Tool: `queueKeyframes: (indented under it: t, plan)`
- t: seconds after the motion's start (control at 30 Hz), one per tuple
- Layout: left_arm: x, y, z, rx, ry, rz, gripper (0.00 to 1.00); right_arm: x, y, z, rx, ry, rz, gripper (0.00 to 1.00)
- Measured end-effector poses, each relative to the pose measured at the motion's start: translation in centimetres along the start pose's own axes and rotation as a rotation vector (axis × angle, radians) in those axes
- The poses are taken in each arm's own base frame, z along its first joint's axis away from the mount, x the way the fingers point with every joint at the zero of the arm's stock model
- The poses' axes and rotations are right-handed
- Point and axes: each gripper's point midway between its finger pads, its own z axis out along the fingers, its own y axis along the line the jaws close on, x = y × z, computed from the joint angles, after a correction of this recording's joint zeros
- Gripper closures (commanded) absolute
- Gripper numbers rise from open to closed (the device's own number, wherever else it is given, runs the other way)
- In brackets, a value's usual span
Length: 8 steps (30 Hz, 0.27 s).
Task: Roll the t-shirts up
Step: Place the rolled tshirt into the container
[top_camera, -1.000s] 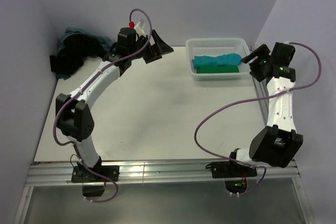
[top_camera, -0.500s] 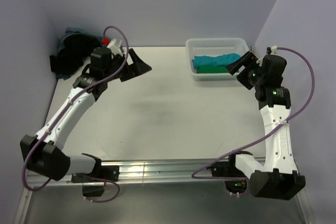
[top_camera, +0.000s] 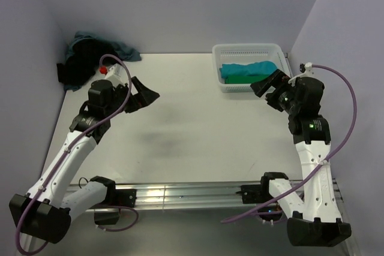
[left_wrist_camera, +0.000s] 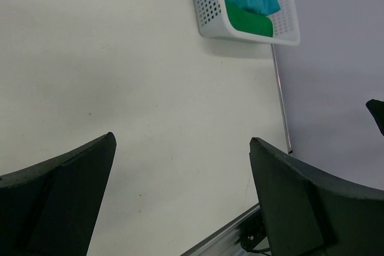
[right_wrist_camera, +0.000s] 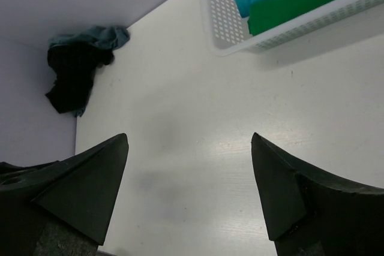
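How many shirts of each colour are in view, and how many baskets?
Teal shirt: 1, in the basket
Green shirt: 1, in the basket
Black shirt: 1, crumpled at far left
Dusty blue shirt: 1, crumpled with it
Basket: 1
Total: 5; the crumpled pair may hide more.

White lattice basket (top_camera: 247,47) sitting at the far right corner of the pale tabletop (top_camera: 192,136), metal rail (top_camera: 180,195) along the near edge, lilac walls (top_camera: 192,4) all round
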Motion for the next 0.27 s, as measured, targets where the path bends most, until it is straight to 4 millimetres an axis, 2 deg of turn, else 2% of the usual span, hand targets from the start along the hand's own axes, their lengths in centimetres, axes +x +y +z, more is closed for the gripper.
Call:
queueKeyframes:
  t: [0.1, 0.27]
  plan:
    - [0.36, 0.66, 0.11, -0.019, 0.005, -0.006, 0.0, 0.77, -0.58, -0.01, 0.012, 0.015, 0.005, 0.09]
    - [0.21, 0.87, -0.01, -0.029, -0.004, -0.008, 0.01, 0.95, -0.86, -0.22, 0.02, 0.007, 0.008, 0.05]
